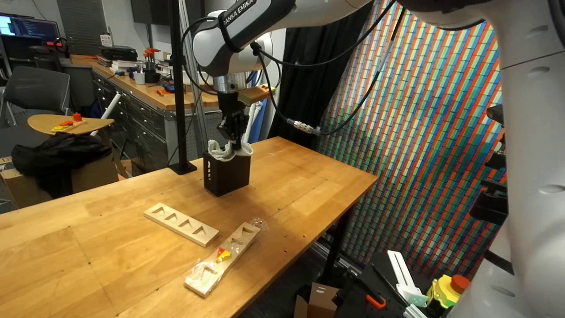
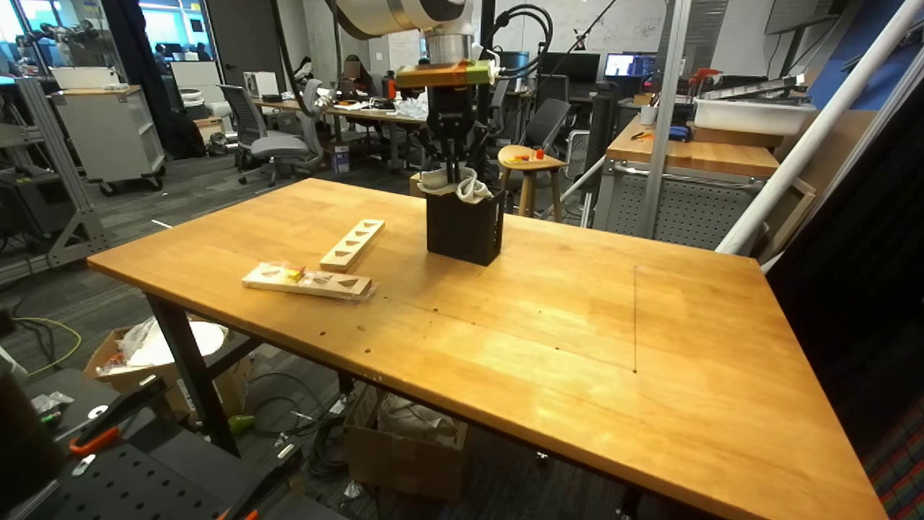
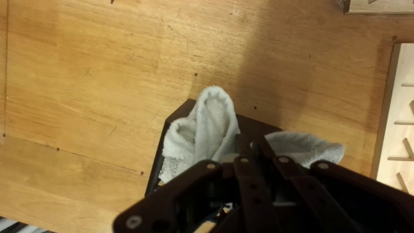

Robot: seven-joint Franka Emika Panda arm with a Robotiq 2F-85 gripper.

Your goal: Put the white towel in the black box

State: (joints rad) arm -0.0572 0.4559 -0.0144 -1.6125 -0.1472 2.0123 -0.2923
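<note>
The black box [image 1: 227,174] stands upright on the wooden table, in view in both exterior views. Bunched in its mouth is the white towel [image 2: 474,189], with folds rising above the rim. In the wrist view one lobe of the towel [image 3: 216,119] leans over the rim, and another fold sticks out past the opposite corner of the box [image 3: 258,125]. My gripper [image 3: 252,139] points straight down into the mouth of the box, its fingers nearly together with pale cloth showing between them. How much towel lies deeper inside is hidden.
A pale wooden block with holes [image 1: 181,224] lies on the table near the box. Beside it is a plastic-wrapped wooden block [image 1: 223,260] holding a red and yellow piece. A black upright post [image 1: 178,110] stands at the table's edge close to the box.
</note>
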